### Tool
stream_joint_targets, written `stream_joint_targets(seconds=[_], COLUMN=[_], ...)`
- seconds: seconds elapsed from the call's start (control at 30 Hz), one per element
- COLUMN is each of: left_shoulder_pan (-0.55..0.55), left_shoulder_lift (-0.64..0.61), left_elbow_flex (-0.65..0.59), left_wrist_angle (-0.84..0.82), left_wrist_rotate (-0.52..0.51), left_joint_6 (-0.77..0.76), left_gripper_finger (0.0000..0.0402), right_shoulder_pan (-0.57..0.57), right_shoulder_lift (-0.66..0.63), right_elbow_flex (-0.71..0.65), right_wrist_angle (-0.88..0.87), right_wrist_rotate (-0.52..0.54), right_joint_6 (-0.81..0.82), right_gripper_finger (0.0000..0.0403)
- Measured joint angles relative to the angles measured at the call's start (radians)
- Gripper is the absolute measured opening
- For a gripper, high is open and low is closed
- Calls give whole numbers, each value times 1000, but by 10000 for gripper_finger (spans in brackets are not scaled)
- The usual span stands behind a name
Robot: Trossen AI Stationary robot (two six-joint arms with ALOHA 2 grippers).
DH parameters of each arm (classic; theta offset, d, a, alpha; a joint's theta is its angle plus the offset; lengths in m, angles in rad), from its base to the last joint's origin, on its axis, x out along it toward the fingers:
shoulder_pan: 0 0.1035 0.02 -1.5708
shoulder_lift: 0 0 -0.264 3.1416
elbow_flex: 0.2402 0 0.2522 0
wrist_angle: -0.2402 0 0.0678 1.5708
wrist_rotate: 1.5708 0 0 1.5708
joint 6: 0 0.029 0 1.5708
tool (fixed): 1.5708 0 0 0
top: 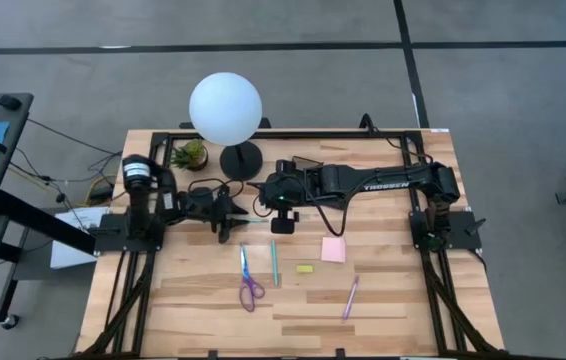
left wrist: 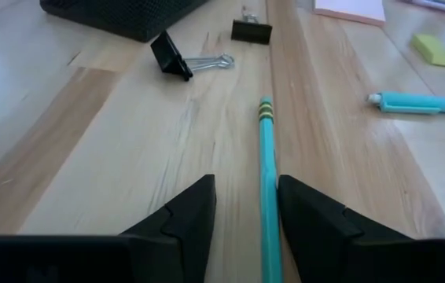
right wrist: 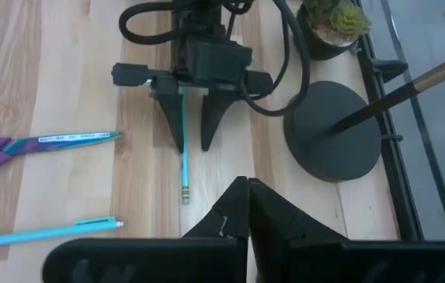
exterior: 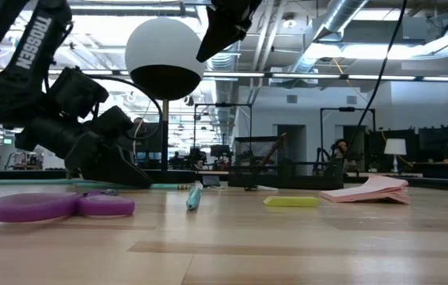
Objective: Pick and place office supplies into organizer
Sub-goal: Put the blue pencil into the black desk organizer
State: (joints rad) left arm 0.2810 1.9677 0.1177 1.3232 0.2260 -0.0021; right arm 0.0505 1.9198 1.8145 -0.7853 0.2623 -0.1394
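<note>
From above, we are seeing most of the office supplies lying loose on the table (top: 383, 300): purple-handled scissors (top: 249, 280) at seven o'clock, a teal pen (top: 274, 264) beside them, the yellow piece (top: 305, 268), the pink sticky pad (top: 334, 249) and a pink-purple pen (top: 350, 297) at five o'clock. The organizer (top: 285, 219) is sitting near centre, under the right arm.

At table height, nothing is showing as loaded yet.

Past the left wrist, the left gripper (left wrist: 244, 208) is straddling a teal pencil (left wrist: 266, 169) with fingers wide, not clamped; black clips (left wrist: 171, 55) are lying at eleven o'clock.

Past the right wrist, the right gripper (right wrist: 247, 204) is hovering fully closed and empty, so we are judging nearly everything left to do
</note>
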Motion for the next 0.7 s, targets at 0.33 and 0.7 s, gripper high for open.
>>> stream_joint_targets(seconds=[0.33, 0.7], left_shoulder_pan=[-19, -138], left_shoulder_lift=[9, 9], left_elbow_flex=[0, -1], left_wrist_angle=[13, 17], left_wrist_rotate=[-26, -195], left_joint_6=[0, -87], left_gripper_finger=[83, 71], right_shoulder_pan=[0, 0], right_shoulder_lift=[0, 0], right_elbow_flex=[0, 0], right_wrist_angle=[0, 0], right_wrist_rotate=[0, 0], right_joint_6=[0, 0], right_gripper_finger=[0, 0])
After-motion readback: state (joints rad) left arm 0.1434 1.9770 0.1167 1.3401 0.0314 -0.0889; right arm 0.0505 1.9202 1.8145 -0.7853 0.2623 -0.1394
